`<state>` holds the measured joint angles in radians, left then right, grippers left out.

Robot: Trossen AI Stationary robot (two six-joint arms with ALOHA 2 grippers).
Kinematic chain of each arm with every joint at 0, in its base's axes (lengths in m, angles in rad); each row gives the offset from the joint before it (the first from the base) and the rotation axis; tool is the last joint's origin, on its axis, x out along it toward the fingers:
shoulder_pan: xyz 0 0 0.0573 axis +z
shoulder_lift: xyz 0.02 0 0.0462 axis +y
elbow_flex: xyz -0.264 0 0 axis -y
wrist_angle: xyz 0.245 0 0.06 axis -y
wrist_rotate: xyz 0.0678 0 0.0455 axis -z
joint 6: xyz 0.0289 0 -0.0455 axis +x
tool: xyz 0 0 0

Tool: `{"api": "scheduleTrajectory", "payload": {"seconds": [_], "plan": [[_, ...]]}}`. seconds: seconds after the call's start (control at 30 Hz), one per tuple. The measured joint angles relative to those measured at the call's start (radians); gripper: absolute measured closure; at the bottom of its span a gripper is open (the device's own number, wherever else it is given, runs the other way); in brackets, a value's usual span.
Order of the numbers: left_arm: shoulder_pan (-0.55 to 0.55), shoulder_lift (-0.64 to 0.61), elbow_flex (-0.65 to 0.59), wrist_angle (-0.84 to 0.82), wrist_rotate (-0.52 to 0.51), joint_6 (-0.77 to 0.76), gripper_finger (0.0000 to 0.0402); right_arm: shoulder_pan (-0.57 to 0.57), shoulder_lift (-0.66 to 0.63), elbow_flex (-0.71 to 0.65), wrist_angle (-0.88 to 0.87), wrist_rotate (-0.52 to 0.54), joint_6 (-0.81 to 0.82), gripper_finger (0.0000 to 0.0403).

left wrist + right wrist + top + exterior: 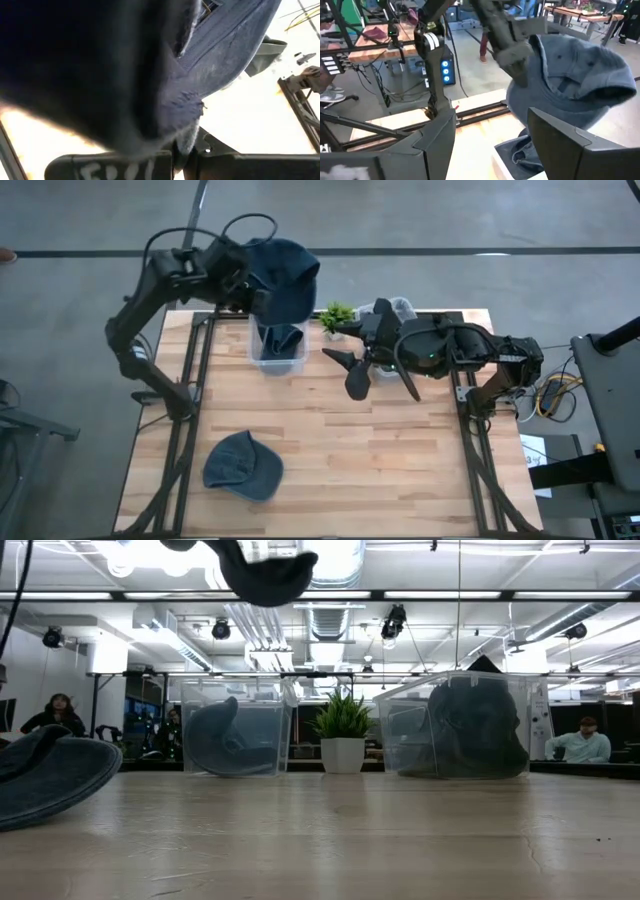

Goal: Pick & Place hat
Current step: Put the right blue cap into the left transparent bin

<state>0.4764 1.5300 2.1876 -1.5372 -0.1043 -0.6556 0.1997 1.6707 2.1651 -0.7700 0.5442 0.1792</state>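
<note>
A: Where's your hat?

B: Held hat (283, 275) hangs off your left gripper (237, 283), up over the left bin (277, 356) at the table's (330, 440) far edge. Jaws pinched shut on the cloth. From above, its long axis runs on a slant from the far side down toward the bin, crown away from the table, lower end drooping at the bin's mouth. In the right wrist view the hat (580, 80) opens downward, hollow facing the bin.

A: What's in the bin?

B: One blue hat folded inside. It shows through the clear wall (232, 738) in the low view.

A: Your right arm?

B: Right gripper (378, 377) sits just beside the bin, on the plant (335, 317) side, high near the far edge, jaws wide, holding nothing. It points at the held hat.

A: Other stuff?

B: Second hat (243, 466) lies flat near the front left corner, well apart from both arms. Right bin (462, 727) at the far edge has dark cloth inside, plant between the two bins.

A: Room to move?

B: Middle and front right of the table are bare wood. Tight spot is the far edge: bin, plant, right gripper all close together. People sit in the room behind.
</note>
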Motion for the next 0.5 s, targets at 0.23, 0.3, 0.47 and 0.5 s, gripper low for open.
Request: {"api": "scheduleTrajectory", "payload": {"seconds": [0.23, 0.3, 0.47, 0.5], "plan": [[0.104, 0.068, -0.027, -0.03, 0.074, 0.043, 0.0398, 0.0, 0.0, -0.002, 0.001, 0.0, 0.013, 0.0159], [0.13, 0.074, -0.059, -0.034, 0.08, 0.033, 0.0398, 0.0, 0.0, -0.002, 0.001, -0.003, 0.012, 0.016], [0.197, 0.073, -0.188, -0.034, 0.116, 0.006, 0.0398, -0.001, 0.0, -0.002, 0.002, -0.003, 0.008, 0.0163], [0.207, 0.071, -0.218, -0.034, 0.13, -0.012, 0.0398, 0.0, 0.0, -0.002, 0.002, -0.003, 0.007, 0.0163]]}}
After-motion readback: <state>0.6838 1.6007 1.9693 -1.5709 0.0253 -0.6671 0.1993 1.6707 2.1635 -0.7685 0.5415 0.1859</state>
